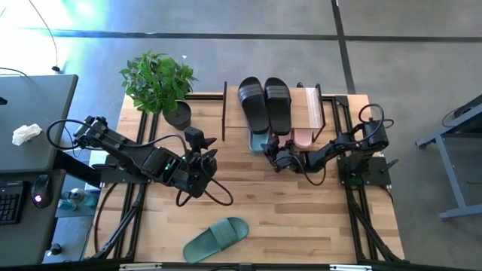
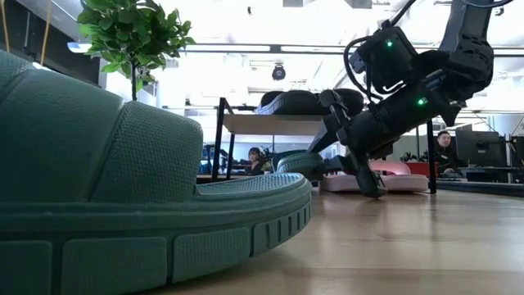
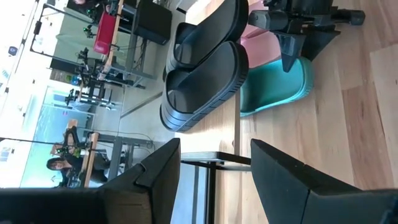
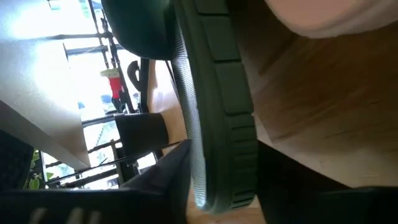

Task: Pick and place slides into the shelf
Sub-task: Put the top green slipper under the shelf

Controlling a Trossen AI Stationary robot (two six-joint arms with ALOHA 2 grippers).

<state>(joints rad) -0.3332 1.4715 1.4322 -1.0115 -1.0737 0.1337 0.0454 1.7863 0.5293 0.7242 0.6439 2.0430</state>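
Observation:
The shelf stands at the table's far side. Two black slides lie on its top board, and pink slides sit under it at the right. One green slide lies under the shelf's left part, and my right gripper is opening around its near end. The other green slide rests sole-down near the table's near edge and fills the low view's foreground. My left gripper is open and empty, left of the shelf's near side. My right gripper is opening around the green slide's rim at its near end, one finger on the footbed side and one on the sole side. It reaches in from the table's right side, slanting down. The slide's far part lies on the table under the shelf.
A potted plant stands at the table's far left corner beside the shelf's black frame. Bare tabletop lies between the arms and the near green slide. A grey desk with a keyboard is left of the table. People sit in the room behind.

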